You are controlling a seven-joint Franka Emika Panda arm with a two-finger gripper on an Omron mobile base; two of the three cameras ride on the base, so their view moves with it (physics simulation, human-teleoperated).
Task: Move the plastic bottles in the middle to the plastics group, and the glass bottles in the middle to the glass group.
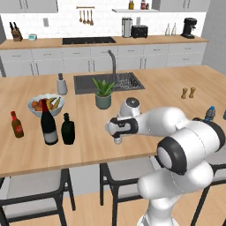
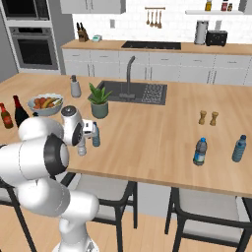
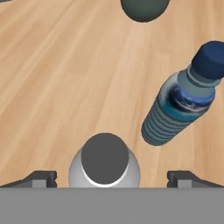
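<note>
The wooden bench [image 1: 145, 95] is seen with the white arm's pincer [image 3: 111, 177] held wide above a small clear-whitish plastic bottle [image 3: 105, 164], whose grey-topped cap lies between the two dark fingertips [image 3: 41, 178] without being touched. Just beside it a blue-tinted plastic bottle with a blue cap [image 3: 181, 100] is stood upright. At the left, a squat black glass bottle [image 1: 68, 129] is placed just beside a tall dark wine bottle with a grey label [image 1: 48, 123], with a small red-brown sauce bottle [image 1: 16, 125] near them. Two blue-tinted bottles [image 2: 200, 151] are found well apart at the right.

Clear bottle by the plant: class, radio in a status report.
Gripper open, above clear bottle, fingertips either side. Blue-label bottle upright beside it, apart. Nothing held.
</note>
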